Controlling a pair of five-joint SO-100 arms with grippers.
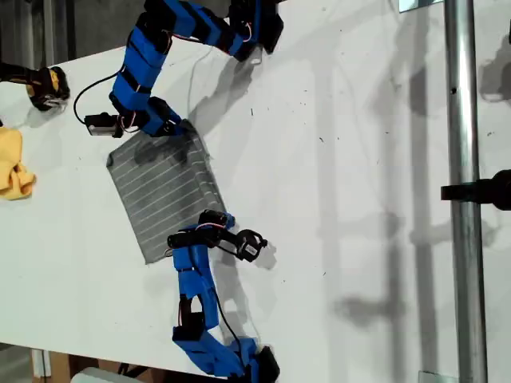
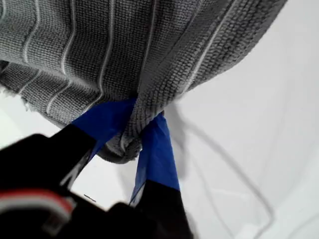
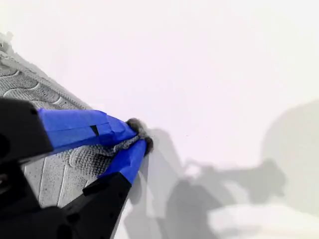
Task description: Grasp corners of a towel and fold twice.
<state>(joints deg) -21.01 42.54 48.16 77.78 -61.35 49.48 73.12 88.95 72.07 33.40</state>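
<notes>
A plain white worktop (image 1: 343, 159) fills the exterior view, with a metal pole (image 1: 461, 159) down that view's right and a yellow cloth (image 1: 14, 167) at its left edge. The towel (image 1: 164, 190) lies left of centre in that view, grey with thin white stripes, between two blue arms.

My first gripper (image 2: 142, 134), the tool on the first arm, is closed on a bunched fold of towel edge; the cloth hangs lifted above it in the first wrist view. My second gripper (image 3: 137, 137) is pinched narrow on a towel corner (image 3: 133, 124), low against the worktop. Which arm in the exterior view carries which tool I cannot tell for sure.

The step in hand looks like getting hold of the towel's corners for a fold. To do the fold well, I judge both tools should rise together and travel at the same pace, keeping the edge between them taut, then lower onto the opposite edge before letting go. The first tool's hold looks bunched and could drag the edge askew.
</notes>
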